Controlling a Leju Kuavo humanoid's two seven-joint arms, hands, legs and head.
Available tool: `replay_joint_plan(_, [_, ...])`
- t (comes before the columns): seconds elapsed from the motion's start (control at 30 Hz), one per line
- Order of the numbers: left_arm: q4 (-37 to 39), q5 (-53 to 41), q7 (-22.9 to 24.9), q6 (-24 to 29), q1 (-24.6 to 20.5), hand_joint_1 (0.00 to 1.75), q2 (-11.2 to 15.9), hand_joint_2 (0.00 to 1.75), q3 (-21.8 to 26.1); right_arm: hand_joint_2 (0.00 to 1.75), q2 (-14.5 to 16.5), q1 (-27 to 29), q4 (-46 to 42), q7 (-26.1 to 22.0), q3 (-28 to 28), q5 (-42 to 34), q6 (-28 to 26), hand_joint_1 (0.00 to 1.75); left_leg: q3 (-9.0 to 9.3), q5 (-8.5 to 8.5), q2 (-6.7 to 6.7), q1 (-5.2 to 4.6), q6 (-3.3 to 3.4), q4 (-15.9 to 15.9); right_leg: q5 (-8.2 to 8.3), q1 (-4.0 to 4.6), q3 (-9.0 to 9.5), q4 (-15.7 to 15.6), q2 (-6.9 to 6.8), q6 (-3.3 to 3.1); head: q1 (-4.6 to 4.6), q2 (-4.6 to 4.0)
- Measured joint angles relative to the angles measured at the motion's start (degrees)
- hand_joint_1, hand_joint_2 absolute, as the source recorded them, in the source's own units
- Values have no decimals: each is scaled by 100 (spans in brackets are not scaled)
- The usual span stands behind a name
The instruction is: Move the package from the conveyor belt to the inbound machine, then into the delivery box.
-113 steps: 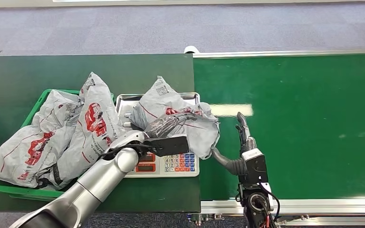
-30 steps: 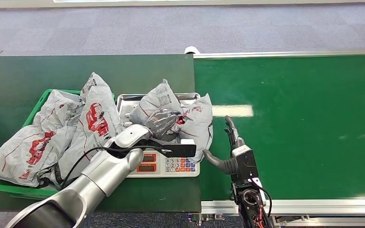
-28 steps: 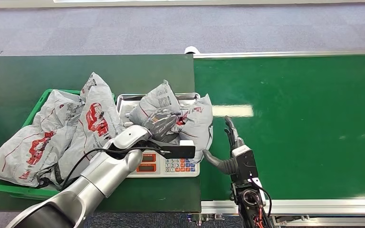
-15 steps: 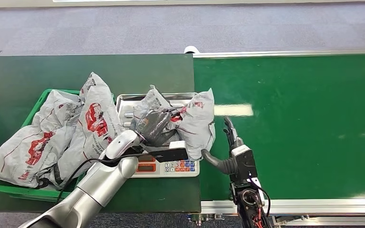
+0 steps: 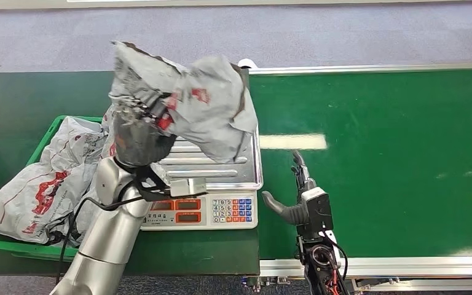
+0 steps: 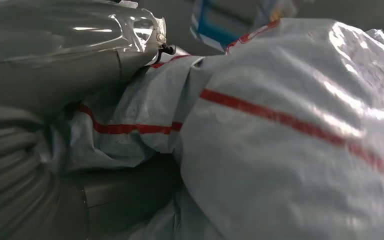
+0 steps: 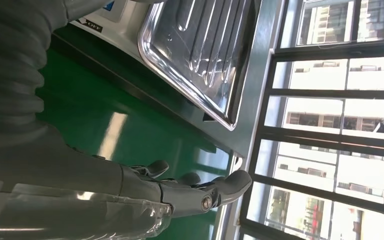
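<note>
Step in hand: second leg, machine to box; left robot hand (image 5: 136, 132) has its fingers clenched into the grey package (image 5: 187, 104) and holds it up in the air, clear of the steel tray of the inbound machine (image 5: 203, 184); package hangs crumpled over the tray's far-left part, with the green delivery box (image 5: 52, 132) just beside to the left; left wrist view confirms bag film bunched tight against the robot hand (image 6: 70, 55); right robot hand (image 5: 300, 196) rests over the conveyor belt (image 5: 393, 160) just right of the machine, fingers spread, holding nothing; right wrist view shows those fingers (image 7: 180, 192) extended above green belt, tray edge nearby.

Next move, by my read: swing the load left over the box, which already holds other grey bags (image 5: 43, 184) piled high; needs enough height to clear them and the box rim, then release on top; bag is floppy, may snag or slide off the heap.

Versus half a second earlier: package lay on the tray with the left robot hand on it, now raised well up and tray bare; right robot hand barely moved.
</note>
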Motion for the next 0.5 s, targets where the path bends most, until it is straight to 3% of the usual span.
replay_joint_plan(0.3, [-1261,-44,-20,-2,207,175,-219,175,973,175,-13,-23,63,1,59,-28,-34,0,-2,1,0,2,-1,-1,0,2,1,2,0,0,1,0])
replay_joint_plan(0.5, [-1901,-395,-21,-2,205,175,-149,175,2177,175,-42,4,57,41,61,-26,-78,0,-3,0,-3,2,-1,-2,-3,2,-2,2,-2,-2,0,0])
